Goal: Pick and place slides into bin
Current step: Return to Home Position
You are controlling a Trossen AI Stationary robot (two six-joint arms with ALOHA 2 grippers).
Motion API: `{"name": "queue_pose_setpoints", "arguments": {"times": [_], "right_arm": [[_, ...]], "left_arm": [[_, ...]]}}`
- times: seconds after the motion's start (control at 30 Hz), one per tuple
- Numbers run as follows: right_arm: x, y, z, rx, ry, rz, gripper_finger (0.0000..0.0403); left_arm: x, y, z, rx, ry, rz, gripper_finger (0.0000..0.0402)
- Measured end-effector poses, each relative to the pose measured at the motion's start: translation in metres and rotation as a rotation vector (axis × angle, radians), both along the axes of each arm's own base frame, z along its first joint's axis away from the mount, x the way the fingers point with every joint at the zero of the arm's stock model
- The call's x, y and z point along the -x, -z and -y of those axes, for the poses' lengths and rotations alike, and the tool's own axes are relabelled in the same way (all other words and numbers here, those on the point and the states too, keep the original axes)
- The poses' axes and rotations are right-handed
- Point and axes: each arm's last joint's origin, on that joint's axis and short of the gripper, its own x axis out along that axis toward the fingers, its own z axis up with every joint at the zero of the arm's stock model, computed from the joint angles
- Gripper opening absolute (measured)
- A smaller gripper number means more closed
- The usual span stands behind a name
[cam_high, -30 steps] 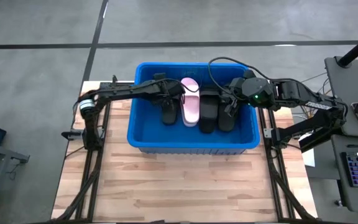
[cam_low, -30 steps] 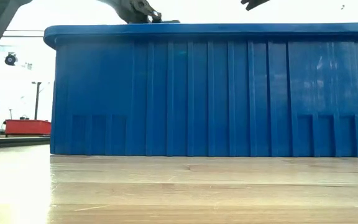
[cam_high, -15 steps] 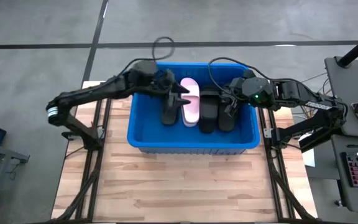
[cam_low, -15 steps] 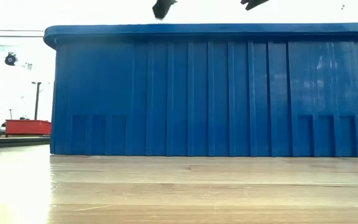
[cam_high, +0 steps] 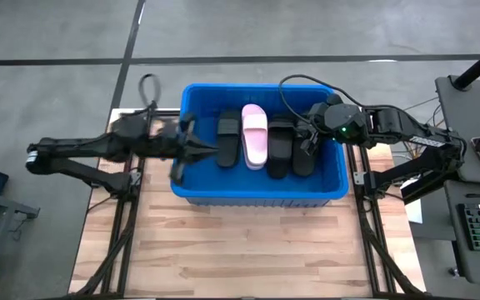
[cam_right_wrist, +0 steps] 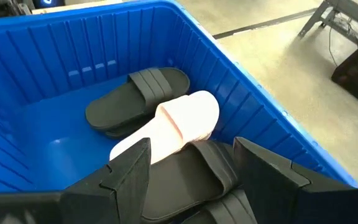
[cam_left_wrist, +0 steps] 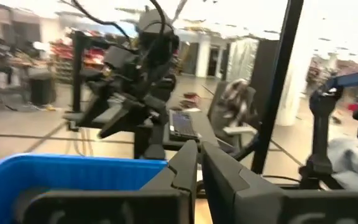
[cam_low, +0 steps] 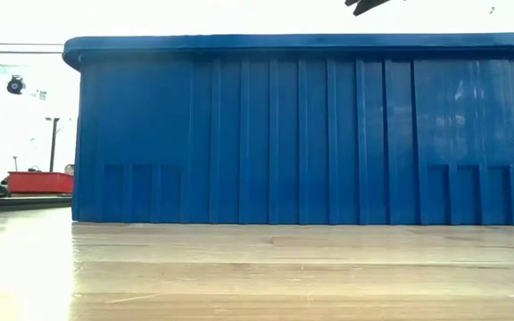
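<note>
Slides (cam_high: 254,137) lie side by side inside the bin (cam_high: 257,192), so the left gripper (cam_high: 213,151) over its left edge is closed on nothing, and the right gripper (cam_high: 307,143) above its right end gapes empty.

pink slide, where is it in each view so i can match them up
High view: pink slide in the middle of the bin, black slides on either side.
Low view: not visible; the bin wall hides it.
Left wrist view: not in it; only a bin corner shows.
Right wrist view: pink slide at centre, between two black slides.
Shared landmark: the blue bin.
</note>
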Motion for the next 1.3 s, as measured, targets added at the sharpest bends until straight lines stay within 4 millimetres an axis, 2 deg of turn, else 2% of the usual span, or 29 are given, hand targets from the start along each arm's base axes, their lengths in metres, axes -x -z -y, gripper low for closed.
{"name": "queue_pose_setpoints", "arguments": {"times": [0.1,0.27,0.53,0.7,0.9,1.03,1.13,1.3], "right_arm": [[0.0,0.0,0.0,-0.024,0.02,0.019,0.0219],[0.0,0.0,0.0,-0.043,0.036,0.035,0.0219],[-0.001,-0.001,0.0,-0.083,0.068,0.077,0.0219],[-0.003,-0.002,0.0,-0.099,0.08,0.113,0.0219],[-0.008,-0.009,0.0,-0.102,0.07,0.201,0.0219],[-0.019,-0.01,-0.006,-0.155,-0.076,0.3,0.0219],[-0.032,0.003,-0.013,-0.179,-0.153,0.38,0.0219],[-0.056,0.043,-0.024,-0.188,-0.255,0.599,0.0219]], "left_arm": [[0.031,0.022,0.005,0.009,-0.002,0.001,0.0002],[0.069,0.062,0.011,0.077,-0.035,0.038,0.0],[0.103,0.131,0.008,0.034,-0.119,0.159,0.0],[0.122,0.164,0.005,0.057,-0.154,0.227,0.0],[0.139,0.187,0.003,0.067,-0.159,0.315,0.0],[0.135,0.194,0.004,0.042,-0.171,0.296,0.0],[0.131,0.196,0.003,0.051,-0.192,0.279,0.0],[0.136,0.191,0.003,0.029,-0.183,0.349,0.0]]}}
